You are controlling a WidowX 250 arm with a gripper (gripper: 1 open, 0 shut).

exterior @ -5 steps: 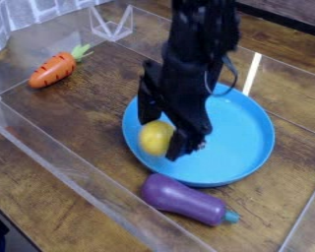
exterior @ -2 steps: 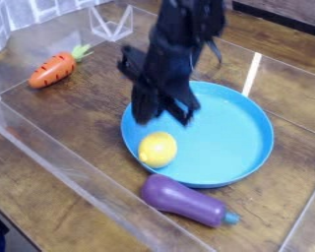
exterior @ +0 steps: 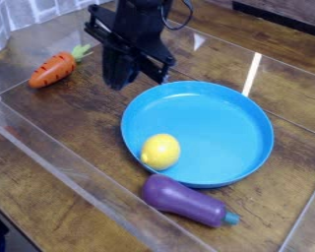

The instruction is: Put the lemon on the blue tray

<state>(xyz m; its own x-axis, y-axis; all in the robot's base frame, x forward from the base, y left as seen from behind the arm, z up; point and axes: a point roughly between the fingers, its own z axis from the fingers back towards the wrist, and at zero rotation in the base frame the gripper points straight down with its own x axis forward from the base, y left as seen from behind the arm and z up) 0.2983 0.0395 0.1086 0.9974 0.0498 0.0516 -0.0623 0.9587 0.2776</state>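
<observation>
**Lemon rests in the blue tray, arm clear of it**

The lemon (exterior: 160,151) lies inside the blue tray (exterior: 239,118), near the tray's front-left rim, with nothing gripping it. The tray sits on the dark wooden worktop (exterior: 68,138), inside a low clear plastic wall (exterior: 82,182) that runs along the front edge.

The black gripper (exterior: 131,77) hangs above the worktop just beyond the tray's back-left rim, apart from the lemon. Its jaws point downward and hold nothing; whether they stand narrow or wide cannot be told, as the dark fingers blur together.

A purple eggplant (exterior: 184,200) with a teal stem lies just in front of the tray, close to its rim. An orange carrot (exterior: 55,68) with a green top lies well off to the left.
</observation>
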